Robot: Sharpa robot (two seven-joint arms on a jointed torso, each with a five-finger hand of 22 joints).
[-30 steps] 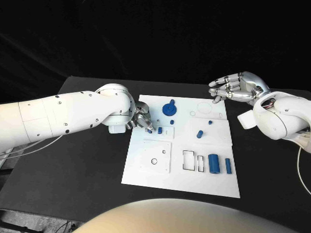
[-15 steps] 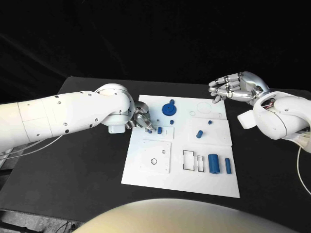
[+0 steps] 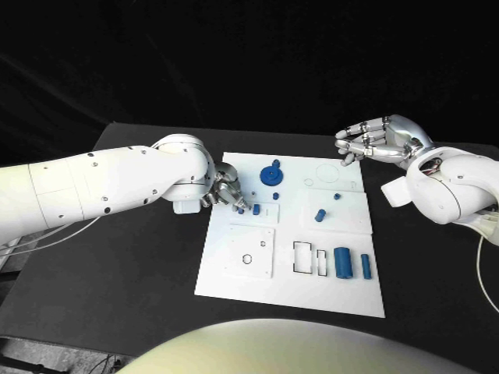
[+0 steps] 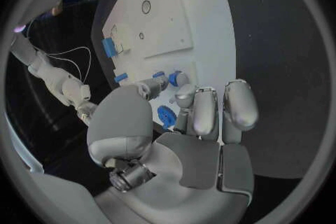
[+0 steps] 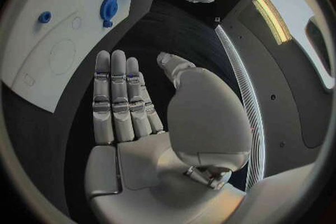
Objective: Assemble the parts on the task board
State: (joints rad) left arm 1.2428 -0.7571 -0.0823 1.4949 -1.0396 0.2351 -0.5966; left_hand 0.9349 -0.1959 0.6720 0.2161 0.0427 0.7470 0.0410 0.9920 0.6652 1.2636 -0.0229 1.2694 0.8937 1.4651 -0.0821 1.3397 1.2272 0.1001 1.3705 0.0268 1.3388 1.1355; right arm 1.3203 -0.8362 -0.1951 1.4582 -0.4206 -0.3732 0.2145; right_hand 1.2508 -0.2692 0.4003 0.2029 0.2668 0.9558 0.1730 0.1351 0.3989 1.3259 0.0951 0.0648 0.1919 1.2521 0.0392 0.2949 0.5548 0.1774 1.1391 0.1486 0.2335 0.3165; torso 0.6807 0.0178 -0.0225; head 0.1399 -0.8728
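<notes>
On the black table point(image 3: 115, 296), the flat white rectangular task board point(image 3: 317, 292) lies in the middle, carrying several small blue plastic parts. Near its far edge sits a round blue disc-shaped part point(image 3: 273, 174); toward the middle stands a short blue peg point(image 3: 320, 215), and near the front right a larger blue cylinder point(image 3: 343, 262) lies beside a slimmer blue bar point(image 3: 366, 266). Close to the board's left edge a small blue cylindrical part point(image 3: 256, 209) stands just beside the fingertips of the left hand point(image 3: 226, 192), which reaches down over the board. In the left wrist view that left hand point(image 4: 199, 117) has its fingers point(image 4: 240, 103) side by side and curled forward, with the thumb reaching toward a small blue piece point(image 4: 175, 77); whether it actually pinches the piece cannot be told, though it appears to be touching it. Beyond the board's far right corner, the right hand point(image 3: 382, 142) hovers above the table, holding nothing; the right wrist view shows its fingers point(image 5: 115, 98) straight and pressed together, thumb apart.
</notes>
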